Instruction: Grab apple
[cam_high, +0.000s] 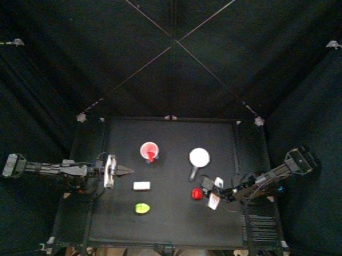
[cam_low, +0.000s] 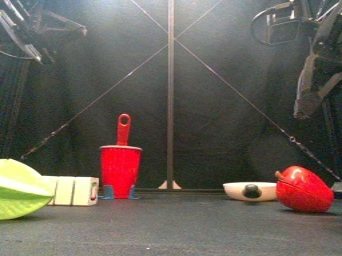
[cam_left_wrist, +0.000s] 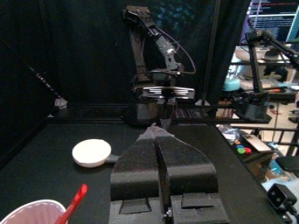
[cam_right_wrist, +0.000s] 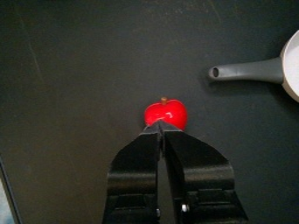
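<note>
No legible text or labels anywhere.

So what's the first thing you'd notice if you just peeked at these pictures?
Probably the shiny red apple on the black table, with the right gripper hanging right over it. Next comes the red cup with a red utensil standing in it near the middle, then the yellow-green fruit at the front left.

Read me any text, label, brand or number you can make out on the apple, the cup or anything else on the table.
None: no readable text in any view.
apple: plain red, no sticker showing.
red cup: no print visible.
white block: no marking legible.
Room clutter behind the curtains in the left wrist view: too blurred to read.
</note>
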